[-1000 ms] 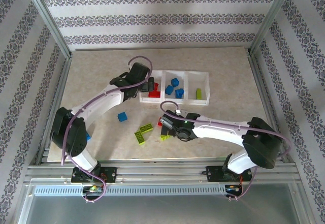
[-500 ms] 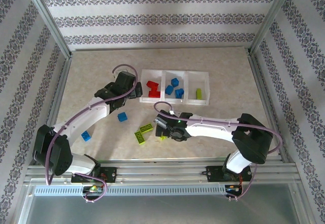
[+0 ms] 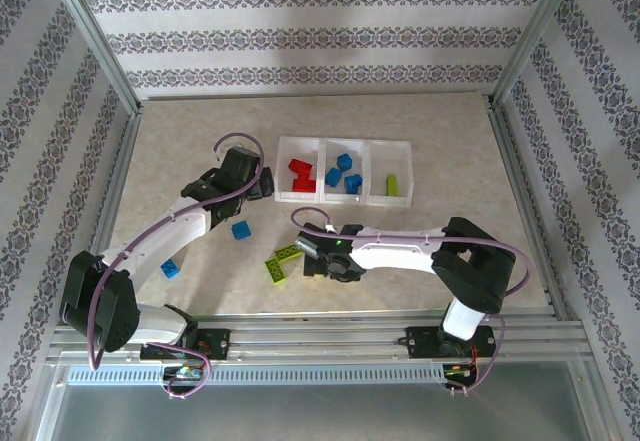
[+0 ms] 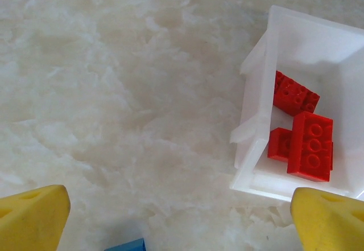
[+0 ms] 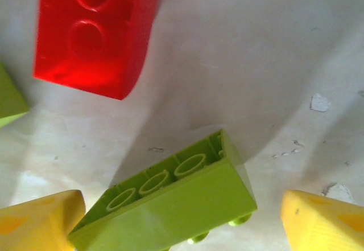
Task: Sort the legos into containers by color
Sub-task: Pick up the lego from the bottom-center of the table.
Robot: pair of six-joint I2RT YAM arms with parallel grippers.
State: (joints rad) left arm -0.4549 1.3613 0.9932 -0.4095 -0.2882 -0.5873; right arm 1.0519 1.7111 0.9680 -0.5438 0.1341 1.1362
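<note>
Straddling a lime brick (image 5: 170, 211) (underside showing), right jaws parted — left jaws wide, beside the tray (image 4: 253, 91).

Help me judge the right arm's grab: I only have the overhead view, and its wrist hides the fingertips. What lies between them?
Observer: A lime green brick lies on its side between the open jaws of the right gripper, hollow underside showing.
Operator: Could anything nearby get caught too?
Observer: A red brick lies just beyond the green one, apart from it and outside the jaws.
Operator: Is the left gripper carrying anything?
Observer: No. The left gripper is open and empty over bare table, beside the tray corner that holds red bricks.
</note>
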